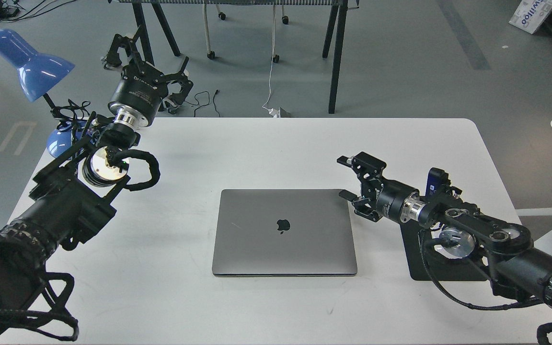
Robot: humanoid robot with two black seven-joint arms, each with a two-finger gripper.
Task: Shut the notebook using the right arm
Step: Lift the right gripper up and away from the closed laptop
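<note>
The notebook [284, 232] is a space-grey laptop lying shut and flat in the middle of the white table [276, 143], with its dark apple logo facing up. My right gripper [347, 178] is open and empty. It hovers just off the lid's far right corner and does not touch it. A small blue part [433, 180] sits near the right arm's wrist. My left gripper [149, 60] is open and empty, raised beyond the table's far left edge, well away from the notebook.
A black mouse pad [429, 268] lies under my right arm, to the right of the notebook. A blue desk lamp [31, 64] stands at the table's far left corner. Black table legs and cables are on the floor behind.
</note>
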